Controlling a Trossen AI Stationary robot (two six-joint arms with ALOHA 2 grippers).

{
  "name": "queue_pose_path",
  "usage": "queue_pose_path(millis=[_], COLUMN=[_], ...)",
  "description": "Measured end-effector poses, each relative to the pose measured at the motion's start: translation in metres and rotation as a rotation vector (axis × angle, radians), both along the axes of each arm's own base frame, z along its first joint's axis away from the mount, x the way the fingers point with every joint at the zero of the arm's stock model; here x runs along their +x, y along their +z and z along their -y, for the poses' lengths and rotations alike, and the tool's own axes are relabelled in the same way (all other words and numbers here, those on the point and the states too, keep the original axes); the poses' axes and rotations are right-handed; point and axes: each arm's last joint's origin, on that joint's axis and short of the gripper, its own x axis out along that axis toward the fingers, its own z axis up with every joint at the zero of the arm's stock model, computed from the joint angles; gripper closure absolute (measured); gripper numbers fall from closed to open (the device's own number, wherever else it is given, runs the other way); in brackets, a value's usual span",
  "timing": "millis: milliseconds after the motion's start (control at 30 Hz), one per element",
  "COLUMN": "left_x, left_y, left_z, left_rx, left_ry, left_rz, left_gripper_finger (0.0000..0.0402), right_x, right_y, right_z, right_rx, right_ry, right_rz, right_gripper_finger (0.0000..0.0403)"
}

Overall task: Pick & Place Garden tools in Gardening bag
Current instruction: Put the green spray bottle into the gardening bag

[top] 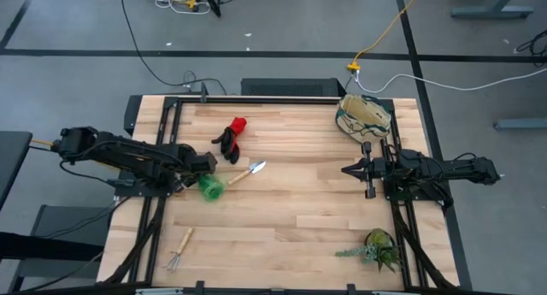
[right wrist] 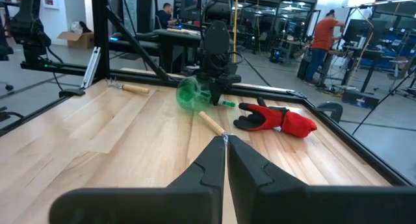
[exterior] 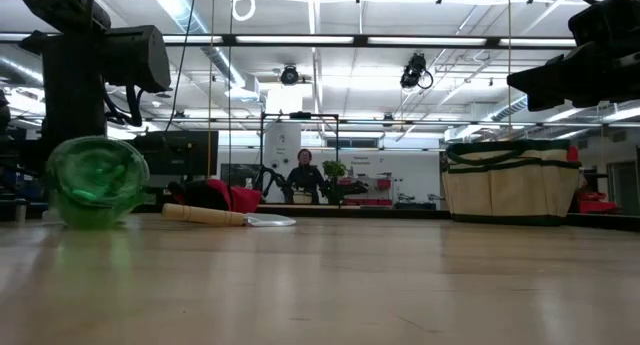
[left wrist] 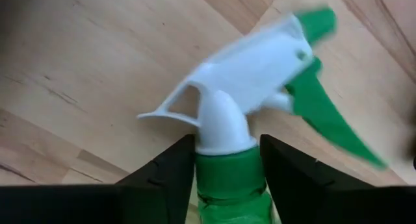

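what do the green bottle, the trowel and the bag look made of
Spray bottle: see-through green plastic, glossy, with an opaque white and green trigger head. Trowel: pale wooden handle with a shiny silver blade, likely metal. Bag: soft beige cloth with dark green trim, matte, probably canvas.

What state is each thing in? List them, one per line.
Spray bottle: lying on its side, left hand around its neck.
Trowel: flat on table.
Rake: flat on table.
Gloves: loose on table.
Bag: upright.
Right hand: shut, empty.
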Motion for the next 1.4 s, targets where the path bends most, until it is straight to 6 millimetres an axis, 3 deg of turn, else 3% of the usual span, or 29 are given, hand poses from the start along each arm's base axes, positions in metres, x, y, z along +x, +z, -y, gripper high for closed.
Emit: queue_pose_path(millis=[167, 433, 767, 1033, 1400], left_x=[0.0, 0.0, 0.005, 0.018, 0.039], left_y=[0.0, 0.0, 0.007, 0.025, 0.063], left_z=[0.0, 0.0, -0.002, -0.005, -0.01], left_rx=[0.005, 0.017, 0.091, 0.175, 0.392], left_ry=[-0.024, -0.032, -0.125, -0.197, -0.435], left_rz=[-0.002, -0.003, 0.004, 0.043, 0.079], left_gripper_finger=[0.025, 0.0236, 0.0258, 0.0251, 0.025], right_x=[0.0, 0.0, 0.0, 0.0, 0.0], right_y=[0.0, 0.0, 0.0, 0.0, 0.0], right_z=[0.0, 0.0, 0.0, 0.0, 0.0], right_rx=[0.0, 0.0, 0.0, 0.0, 0.0], right_ry=[0.0, 0.0, 0.0, 0.0, 0.0], right_rz=[0.0, 0.0, 0.0, 0.0, 0.0], right_gripper_finger=[0.038, 0.038, 0.038, 0.038, 0.038])
